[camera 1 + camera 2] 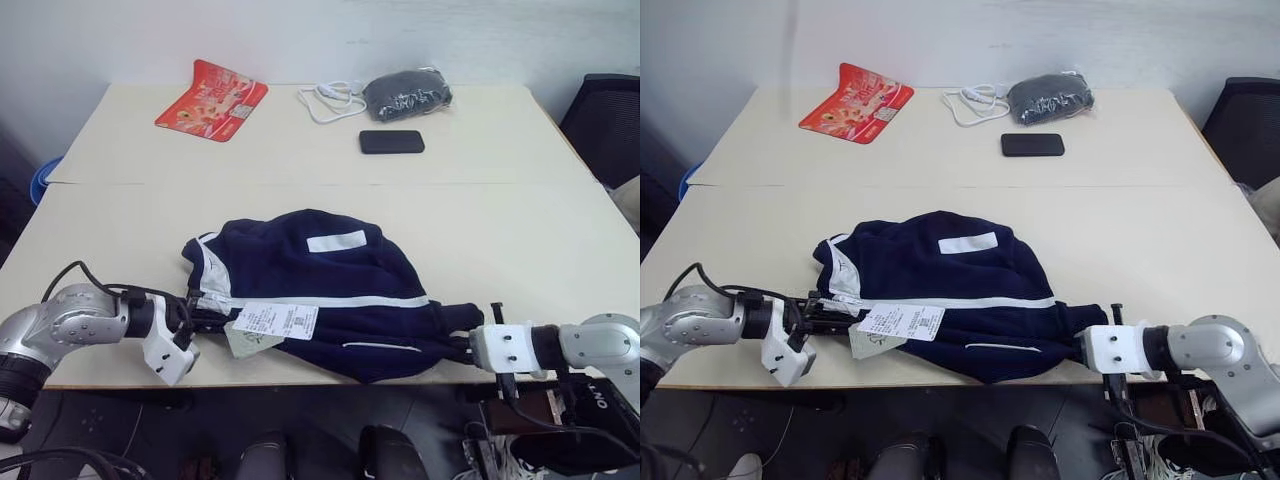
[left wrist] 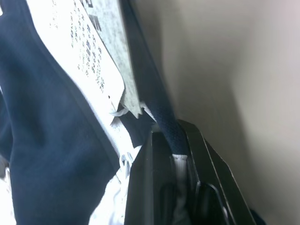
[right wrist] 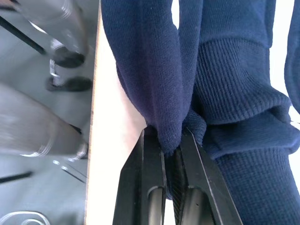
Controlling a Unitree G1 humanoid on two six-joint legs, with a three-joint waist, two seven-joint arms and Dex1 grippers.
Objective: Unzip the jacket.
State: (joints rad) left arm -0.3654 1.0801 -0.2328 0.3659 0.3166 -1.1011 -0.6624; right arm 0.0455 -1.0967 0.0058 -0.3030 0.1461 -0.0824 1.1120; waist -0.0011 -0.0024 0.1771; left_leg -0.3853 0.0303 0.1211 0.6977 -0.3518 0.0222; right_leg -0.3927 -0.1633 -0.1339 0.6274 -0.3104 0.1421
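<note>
The jacket (image 1: 320, 290) lies bunched at the table's (image 1: 500, 210) near edge: soft, light knit, likely to stretch and slide. The left gripper (image 2: 174, 157) is clamped on the collar end, the right gripper (image 3: 172, 150) pinches the hem. The zipper (image 1: 340, 301) pull itself looks like the better hold.

Cream table (image 1: 520, 240) with jacket (image 1: 330, 290), red packet (image 1: 212, 100), white cable (image 1: 330, 100), bagged bundle (image 1: 406, 96), black phone (image 1: 392, 142).
</note>
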